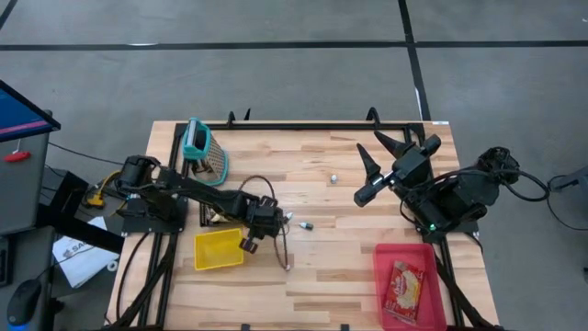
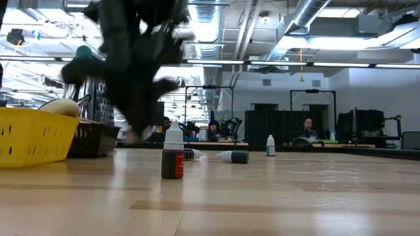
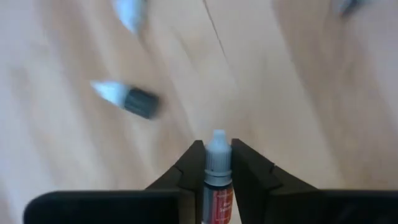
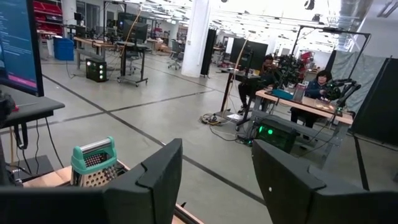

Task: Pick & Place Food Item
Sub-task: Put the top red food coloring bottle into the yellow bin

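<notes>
Wooden tabletop (image 1: pixel 312 193) fills my overhead view, where the left gripper (image 1: pixel 246 245) hangs by the yellow basket (image 1: pixel 219 249). Only my left wrist camera shows its fingers (image 3: pixel 186 169) pinched on a small upright dropper bottle (image 3: pixel 217 171). The right gripper (image 1: pixel 381 165) hovers wide apart above the table's far right, away from the red tray (image 1: pixel 410 287).

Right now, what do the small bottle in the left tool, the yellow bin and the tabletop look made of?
Small bottle: likely plastic, with a matte pale dropper cap and red printed label.
Yellow bin: looks like moulded plastic; uniform bright colour and slotted walls in the low view.
Tabletop: wood, light butcher-block strips with visible grain and a smooth, slightly glossy finish.
</notes>
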Robot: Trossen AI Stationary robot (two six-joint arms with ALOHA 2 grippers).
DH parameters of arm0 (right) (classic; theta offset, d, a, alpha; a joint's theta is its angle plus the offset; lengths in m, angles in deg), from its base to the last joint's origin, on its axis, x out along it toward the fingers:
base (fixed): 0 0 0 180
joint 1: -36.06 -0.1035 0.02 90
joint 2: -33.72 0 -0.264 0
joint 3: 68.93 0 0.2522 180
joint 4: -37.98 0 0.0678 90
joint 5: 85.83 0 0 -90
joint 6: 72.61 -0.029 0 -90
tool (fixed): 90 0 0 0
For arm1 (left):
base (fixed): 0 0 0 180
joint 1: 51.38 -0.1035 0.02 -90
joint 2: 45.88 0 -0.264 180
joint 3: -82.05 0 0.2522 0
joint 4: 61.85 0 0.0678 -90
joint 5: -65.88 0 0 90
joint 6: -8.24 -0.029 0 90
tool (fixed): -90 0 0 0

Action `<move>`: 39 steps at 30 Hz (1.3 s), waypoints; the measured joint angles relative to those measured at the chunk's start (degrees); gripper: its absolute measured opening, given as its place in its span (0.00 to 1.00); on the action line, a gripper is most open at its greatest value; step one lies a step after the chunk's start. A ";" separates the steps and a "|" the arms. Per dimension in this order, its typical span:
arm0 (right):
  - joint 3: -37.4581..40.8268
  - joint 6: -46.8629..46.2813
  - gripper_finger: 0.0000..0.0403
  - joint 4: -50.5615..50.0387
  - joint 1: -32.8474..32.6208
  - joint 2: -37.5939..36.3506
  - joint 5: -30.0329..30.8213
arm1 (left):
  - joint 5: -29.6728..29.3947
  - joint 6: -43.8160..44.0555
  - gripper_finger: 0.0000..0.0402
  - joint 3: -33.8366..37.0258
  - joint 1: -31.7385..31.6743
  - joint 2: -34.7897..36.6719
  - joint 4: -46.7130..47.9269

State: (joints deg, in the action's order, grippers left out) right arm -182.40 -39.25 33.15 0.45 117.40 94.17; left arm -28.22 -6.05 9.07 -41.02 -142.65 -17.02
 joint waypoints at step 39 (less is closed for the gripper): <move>0.00 -4.04 0.46 -1.22 -0.20 0.00 0.00 | -4.40 55.63 0.20 23.37 21.39 27.03 2.11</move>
State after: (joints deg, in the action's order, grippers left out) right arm -182.40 -43.29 31.92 0.25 117.40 94.17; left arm -32.62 49.58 32.43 -19.63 -115.62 -14.91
